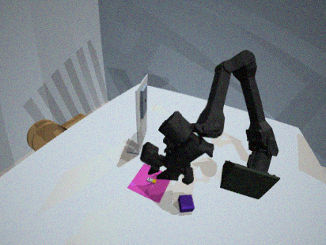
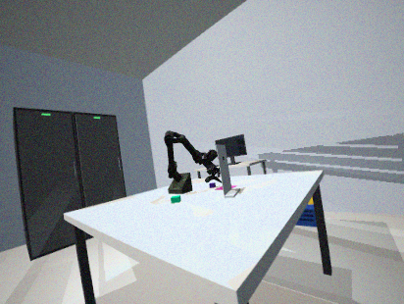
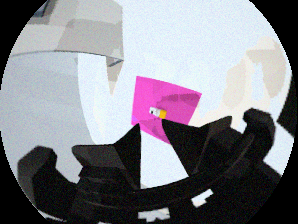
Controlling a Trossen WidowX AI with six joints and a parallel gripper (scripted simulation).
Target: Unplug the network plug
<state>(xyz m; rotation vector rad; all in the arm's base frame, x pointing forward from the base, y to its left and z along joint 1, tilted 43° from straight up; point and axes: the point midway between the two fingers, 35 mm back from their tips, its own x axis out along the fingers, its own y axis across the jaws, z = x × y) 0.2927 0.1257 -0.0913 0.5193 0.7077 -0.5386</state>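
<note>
The small white and yellow network plug (image 1: 151, 180) (image 3: 157, 111) lies flat on the magenta marked square (image 1: 142, 189) (image 3: 176, 98), out of the socket. My gripper (image 1: 172, 176) (image 3: 150, 124) hangs low just above the square's near edge, with its fingers apart. The plug lies just beyond the fingertips and is not clamped. The upright grey panel (image 1: 141, 111) (image 2: 224, 167) (image 3: 73, 30) stands behind and to the left of the square. Its socket face is hard to make out.
A purple block (image 1: 186, 203) (image 2: 212, 185) lies on the white table (image 1: 79, 205) just right of the square. A green block (image 2: 176, 198) lies farther off. The arm's dark base plate (image 1: 247, 181) sits to the right. A wooden object (image 1: 43, 132) stands beyond the table's left edge.
</note>
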